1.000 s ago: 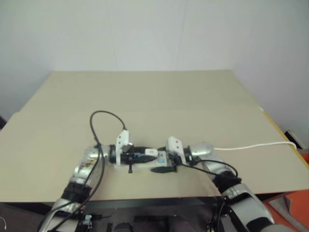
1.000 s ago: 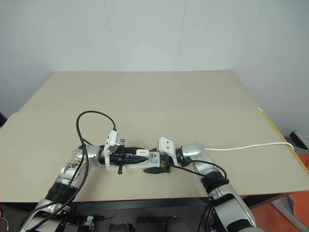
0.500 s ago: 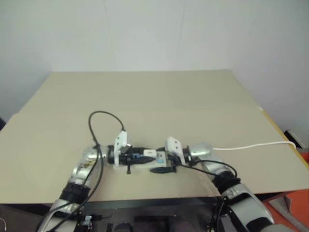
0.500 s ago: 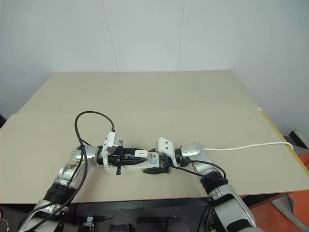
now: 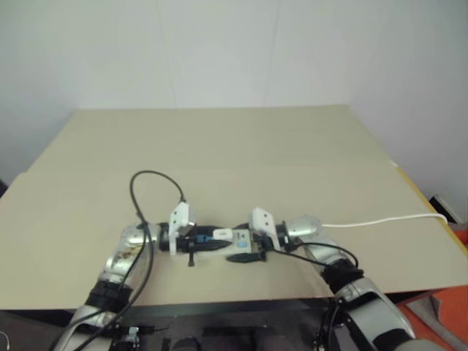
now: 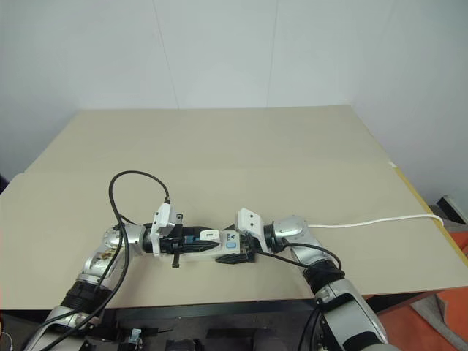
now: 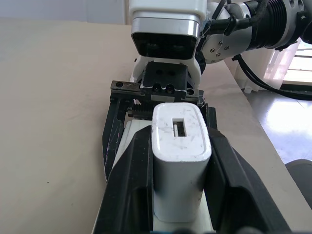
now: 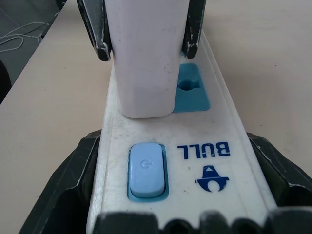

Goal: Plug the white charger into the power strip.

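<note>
Grippers meet end to end near the front edge of the tan desk (image 6: 241, 146), with the power strip between them. Right gripper (image 8: 181, 161) clamps the switch end of the power strip (image 8: 195, 131), one black finger (image 8: 75, 170) against each long side, so its jaws stand as wide as the strip. Between those fingers sit the pale blue rocker switch (image 8: 145, 169) and blue lettering reading BULL. Beyond the switch, farther from the right gripper, the white charger (image 8: 144, 58) stands upright on the strip's top face, covering part of a blue socket face (image 8: 194, 92); whether its prongs are fully seated cannot be told.

Left gripper (image 7: 181, 170) comes from the opposite end and is closed on the white charger (image 7: 180, 161), a black finger (image 7: 134, 180) pressed to each side of the block, whose top shows a small rectangular port. Past the charger, in the left wrist view, the right gripper's black fingers and its white boxy module (image 7: 165, 24) face back toward it.

From the head views the strip (image 6: 219, 247) lies lengthwise between the two wrists, and its thin white cord (image 6: 373, 221) runs away behind the right gripper toward the desk's right edge. A black cable (image 6: 135, 190) loops up above the left wrist.
</note>
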Robot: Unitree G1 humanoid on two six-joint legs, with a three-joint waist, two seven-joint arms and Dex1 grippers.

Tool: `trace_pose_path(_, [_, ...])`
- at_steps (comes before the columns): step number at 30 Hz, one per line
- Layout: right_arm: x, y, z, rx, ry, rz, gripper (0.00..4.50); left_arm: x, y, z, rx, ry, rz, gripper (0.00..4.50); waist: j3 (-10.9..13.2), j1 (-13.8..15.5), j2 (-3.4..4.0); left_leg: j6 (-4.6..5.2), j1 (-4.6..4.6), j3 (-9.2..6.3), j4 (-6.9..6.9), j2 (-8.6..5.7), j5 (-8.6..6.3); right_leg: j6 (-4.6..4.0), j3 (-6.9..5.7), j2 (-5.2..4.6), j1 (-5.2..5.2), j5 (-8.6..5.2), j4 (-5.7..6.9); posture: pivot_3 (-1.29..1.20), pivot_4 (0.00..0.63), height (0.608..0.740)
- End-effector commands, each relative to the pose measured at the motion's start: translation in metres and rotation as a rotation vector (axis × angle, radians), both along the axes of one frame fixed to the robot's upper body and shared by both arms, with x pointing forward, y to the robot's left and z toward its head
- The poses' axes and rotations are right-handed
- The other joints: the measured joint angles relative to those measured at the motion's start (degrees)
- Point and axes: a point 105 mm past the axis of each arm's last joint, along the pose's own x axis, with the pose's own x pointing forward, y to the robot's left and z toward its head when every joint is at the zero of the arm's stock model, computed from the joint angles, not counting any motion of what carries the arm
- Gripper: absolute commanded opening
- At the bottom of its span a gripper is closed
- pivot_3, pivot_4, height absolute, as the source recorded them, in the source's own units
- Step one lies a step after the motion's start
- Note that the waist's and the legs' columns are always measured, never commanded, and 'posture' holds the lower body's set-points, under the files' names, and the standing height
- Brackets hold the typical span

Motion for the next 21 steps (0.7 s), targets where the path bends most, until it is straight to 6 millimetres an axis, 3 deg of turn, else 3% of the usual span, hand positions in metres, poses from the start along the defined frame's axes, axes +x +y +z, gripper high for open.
trace_pose_path(1, [0.002, -0.021, -0.016, -0.08, 0.042, -0.052, 3.42, -0.002, 0.03, -0.043, 0.167, 0.141, 0.08, 1.0, 0.0, 0.0, 0.0, 0.0, 0.0, 0.0, 0.0, 0.0, 0.0, 0.0, 0.0, 0.0, 0.0, 0.0, 0.0, 0.0, 0.15, 0.74])
trace_pose_path(9, [0.001, -0.019, -0.016, -0.075, 0.041, -0.051, 3.42, 0.001, 0.018, -0.044, 0.175, 0.126, 0.025, 1.0, -0.1, 0.3, 0.04, 0.0, 0.1, 0.0, 0.01, -0.01, 0.0, 0.0, -0.01, 0.0, 0.09, 0.0, 0.0, 0.0, 0.15, 0.74])
trace_pose_path(21, [0.001, -0.02, -0.017, -0.077, 0.042, -0.056, 3.42, -0.002, 0.026, -0.054, 0.208, 0.144, 0.013, 1.0, -0.2, 0.4, 0.1, 0.0, 0.11, -0.02, 0.01, -0.01, 0.0, 0.0, -0.01, 0.0, 0.1, 0.0, 0.0, 0.0, 0.15, 0.74])
